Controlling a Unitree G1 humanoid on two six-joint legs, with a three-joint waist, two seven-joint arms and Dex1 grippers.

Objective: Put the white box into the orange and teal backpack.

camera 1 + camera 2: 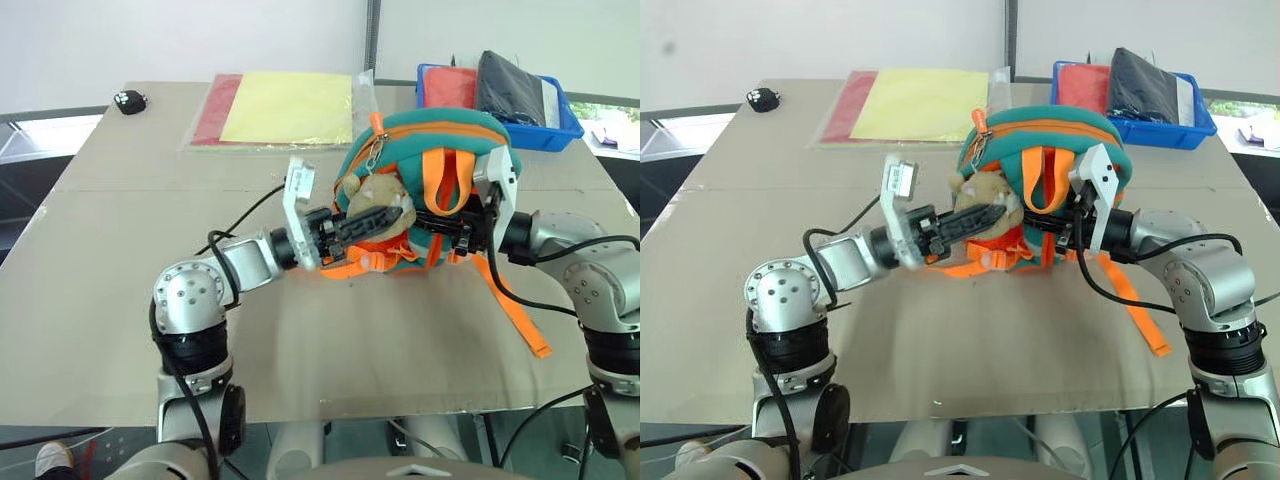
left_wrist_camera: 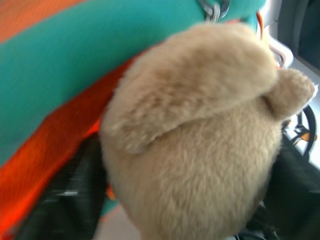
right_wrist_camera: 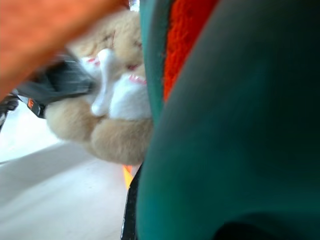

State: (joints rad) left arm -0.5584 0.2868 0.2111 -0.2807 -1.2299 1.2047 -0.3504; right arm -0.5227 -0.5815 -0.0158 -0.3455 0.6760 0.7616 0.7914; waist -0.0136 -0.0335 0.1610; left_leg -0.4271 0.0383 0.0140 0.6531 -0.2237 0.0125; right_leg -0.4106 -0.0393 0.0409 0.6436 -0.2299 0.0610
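The orange and teal backpack (image 1: 430, 150) hangs between my two grippers over the middle of the table, teal top facing up. A beige plush toy (image 1: 365, 195) is attached to its front. My left gripper (image 1: 385, 215) reaches in from the left, and its black fingers (image 2: 65, 200) sit on either side of the plush toy (image 2: 200, 140), closed against it. My right gripper (image 1: 450, 232) comes in from the right and is shut on the backpack's side, with teal fabric (image 3: 240, 125) right against it. An orange strap (image 1: 515, 305) trails down onto the table. The white box is out of view.
A clear sleeve with yellow and red sheets (image 1: 285, 108) lies at the back of the table. A blue tray (image 1: 565, 130) with red and black items stands at the back right. A small black object (image 1: 129, 101) sits at the back left corner.
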